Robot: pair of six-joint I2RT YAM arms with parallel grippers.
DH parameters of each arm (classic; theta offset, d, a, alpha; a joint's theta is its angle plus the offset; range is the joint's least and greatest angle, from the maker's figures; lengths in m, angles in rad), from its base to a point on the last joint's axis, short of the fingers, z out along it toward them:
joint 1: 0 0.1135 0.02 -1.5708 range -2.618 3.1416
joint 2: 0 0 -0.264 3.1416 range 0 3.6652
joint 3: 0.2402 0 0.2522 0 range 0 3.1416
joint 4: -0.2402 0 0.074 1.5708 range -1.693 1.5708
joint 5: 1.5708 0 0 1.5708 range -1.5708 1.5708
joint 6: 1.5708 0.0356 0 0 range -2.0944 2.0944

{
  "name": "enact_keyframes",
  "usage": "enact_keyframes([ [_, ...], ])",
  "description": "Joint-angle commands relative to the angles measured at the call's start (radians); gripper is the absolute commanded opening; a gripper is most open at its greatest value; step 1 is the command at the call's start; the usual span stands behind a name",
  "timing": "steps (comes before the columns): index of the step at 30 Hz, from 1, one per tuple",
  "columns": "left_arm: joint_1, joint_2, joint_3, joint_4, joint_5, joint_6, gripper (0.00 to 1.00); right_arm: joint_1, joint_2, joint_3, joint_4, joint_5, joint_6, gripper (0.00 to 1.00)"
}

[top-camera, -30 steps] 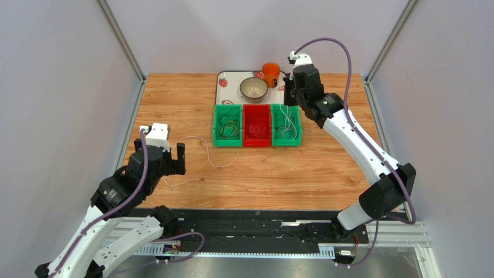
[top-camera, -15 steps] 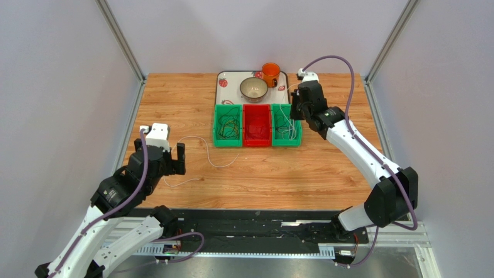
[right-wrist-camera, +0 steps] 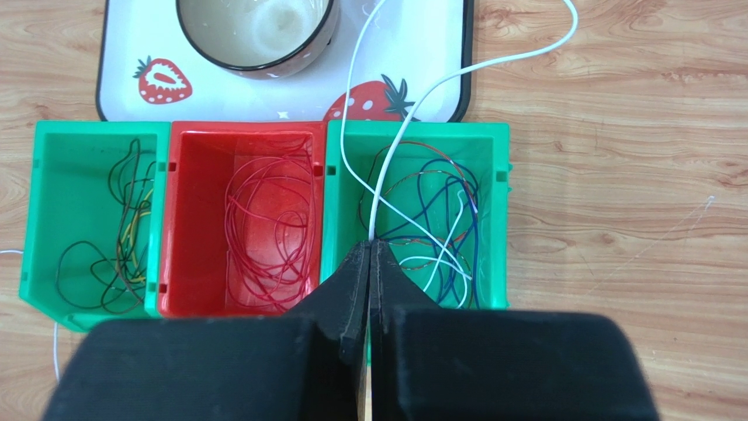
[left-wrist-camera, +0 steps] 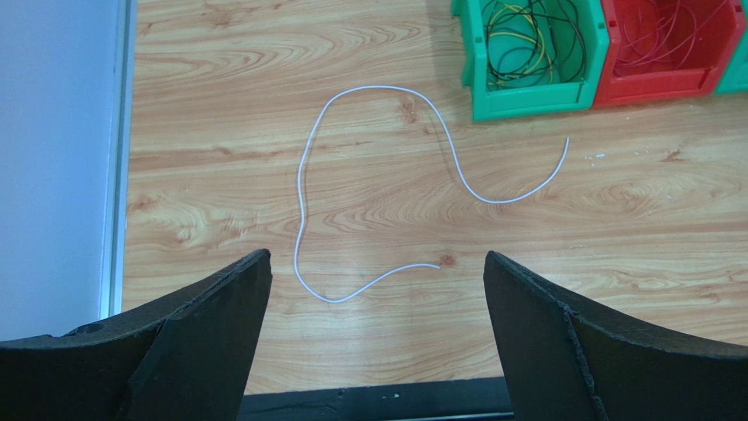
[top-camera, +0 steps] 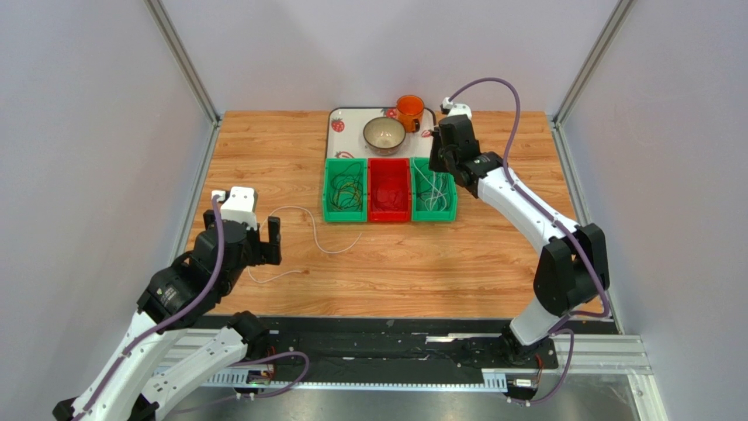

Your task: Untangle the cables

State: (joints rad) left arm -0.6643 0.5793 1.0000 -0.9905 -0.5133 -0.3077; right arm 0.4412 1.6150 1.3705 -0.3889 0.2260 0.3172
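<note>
My right gripper [top-camera: 439,163] hangs over the right green bin [top-camera: 449,210]. It is shut [right-wrist-camera: 370,246] on a white cable [right-wrist-camera: 492,61] that runs up from the jaws, across the tray's corner and out onto the wood. That bin [right-wrist-camera: 493,175] holds blue, white and orange cables. The red bin [right-wrist-camera: 189,145] holds red cables [right-wrist-camera: 268,219]. The left green bin [right-wrist-camera: 48,175] holds dark and yellow cables [left-wrist-camera: 527,39]. A single white cable [left-wrist-camera: 301,189] lies loose in curves on the table [top-camera: 312,230]. My left gripper [left-wrist-camera: 376,256] is open and empty just near of it [top-camera: 242,230].
A white strawberry tray [top-camera: 338,123] behind the bins carries a bowl [top-camera: 384,134] and an orange cup [top-camera: 409,110]. Metal frame posts and grey walls bound the table left and right. The black base rail runs along the near edge.
My right wrist has come down over the right green bin. The left arm and the loose white cable have not moved.
</note>
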Motion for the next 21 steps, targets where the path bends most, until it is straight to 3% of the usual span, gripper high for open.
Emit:
enact_keyframes([
  [1, 0.002, -0.007, -0.004, 0.029, 0.007, 0.019, 0.99, -0.012, 0.049, 0.05, 0.094, 0.033, 0.005, 0.0],
  [12, 0.002, -0.001, -0.006, 0.03, 0.009, 0.022, 0.98, -0.021, 0.083, -0.126, 0.188, 0.104, 0.095, 0.0],
  [21, 0.003, -0.004, -0.004, 0.027, 0.004, 0.019, 0.98, -0.019, 0.161, -0.151, 0.136, -0.037, 0.19, 0.0],
])
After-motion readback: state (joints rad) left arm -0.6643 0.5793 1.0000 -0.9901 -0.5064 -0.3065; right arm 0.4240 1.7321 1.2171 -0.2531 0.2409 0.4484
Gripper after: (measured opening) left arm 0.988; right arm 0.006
